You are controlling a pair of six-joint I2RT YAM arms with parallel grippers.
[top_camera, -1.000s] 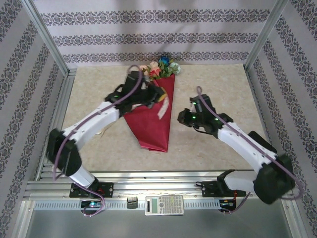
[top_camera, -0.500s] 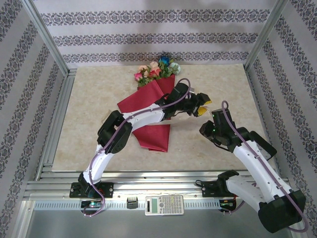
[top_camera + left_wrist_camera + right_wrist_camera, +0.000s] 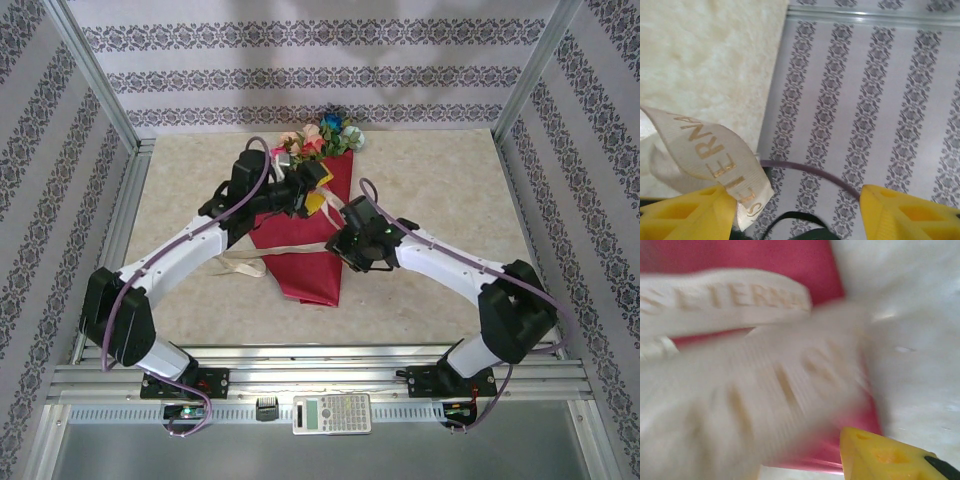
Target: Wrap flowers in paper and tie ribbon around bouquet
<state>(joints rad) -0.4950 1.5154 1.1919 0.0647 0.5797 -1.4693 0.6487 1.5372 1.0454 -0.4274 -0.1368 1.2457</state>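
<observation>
The bouquet lies on the table as a red paper [image 3: 310, 270] cone, its tip toward me. The flowers [image 3: 322, 138] show pink, peach and blue at its far end. A cream ribbon [image 3: 240, 266] runs from the table on the left across the cone. My left gripper [image 3: 313, 197] hovers over the cone's upper part. Its yellow fingers [image 3: 685, 215] stand wide apart, open, with the lettered ribbon [image 3: 705, 150] draped against the left one. My right gripper [image 3: 345, 240] is at the cone's right edge. One yellow finger [image 3: 885, 455] shows off to the side, the other hidden by blurred ribbon [image 3: 740, 300] over red paper [image 3: 740, 255].
Patterned walls and aluminium posts [image 3: 95, 80] box in the beige table [image 3: 440, 180]. A calculator [image 3: 331, 412] lies on the front rail. A purple cable [image 3: 810, 170] arcs between the left fingers. Bare table spreads right of the bouquet.
Left gripper swung right across the bouquet and returned to its upper part. Right gripper drew back, then moved left onto the cone's right edge. Ribbon now trails onto the table at the left.
</observation>
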